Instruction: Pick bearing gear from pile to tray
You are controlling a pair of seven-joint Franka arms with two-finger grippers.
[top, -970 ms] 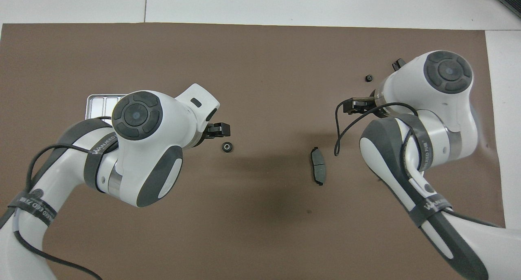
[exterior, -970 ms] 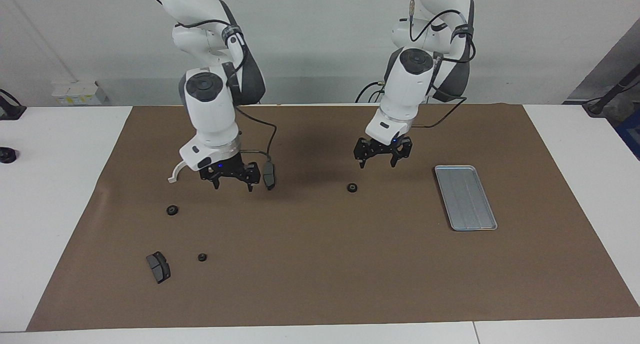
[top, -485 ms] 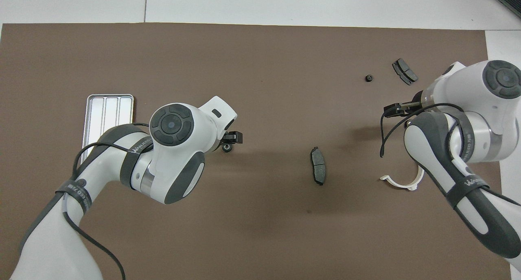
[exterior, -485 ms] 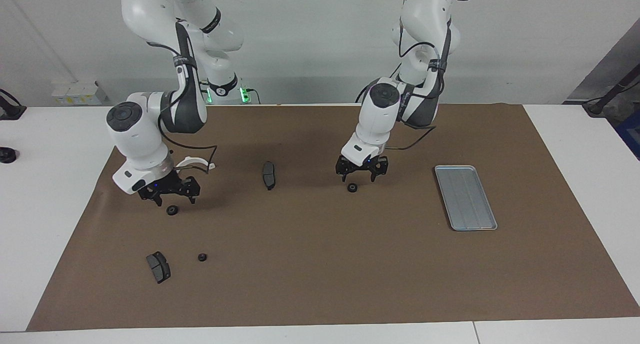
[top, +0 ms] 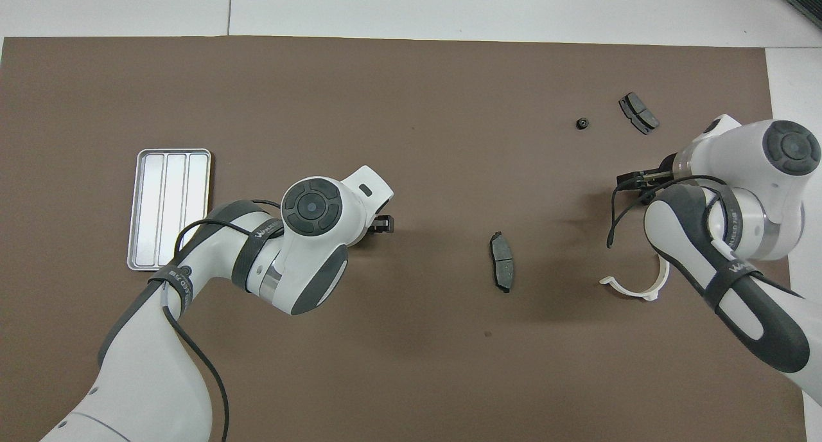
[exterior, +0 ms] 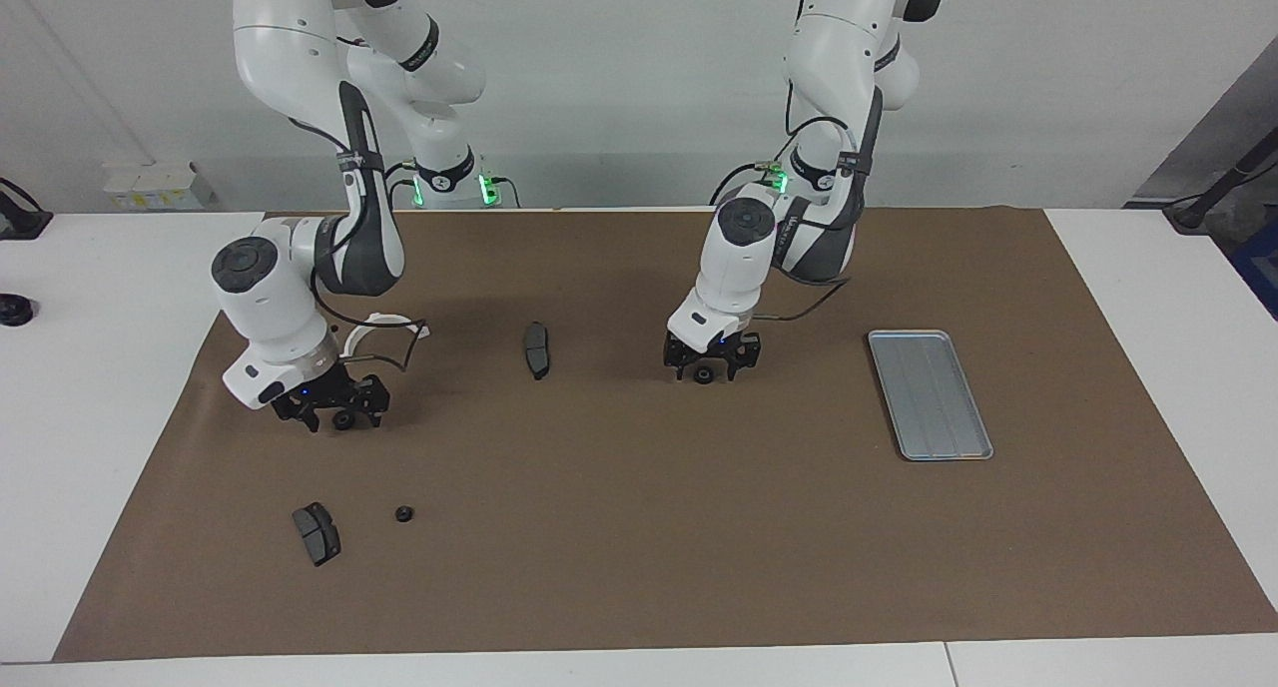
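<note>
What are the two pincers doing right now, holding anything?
Left pincer: down over a small black round piece, fingers either side of it, not lifted.
Right pincer: down around another black round piece, not lifted.

Three round pieces (exterior: 403, 514), two brake pads (exterior: 536, 348), one bracket (top: 632, 287), one tray (exterior: 929, 394)

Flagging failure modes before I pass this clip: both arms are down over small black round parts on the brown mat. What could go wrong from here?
1. Left tool straddles a tiny round piece; a slightly off-centre close could flick it away.
2. Right tool is low over another round piece, with the white bracket lying just beside that arm, so a careless lift might brush it.
3. The tray lies toward the left arm's end, so the right arm's carry is long.
</note>
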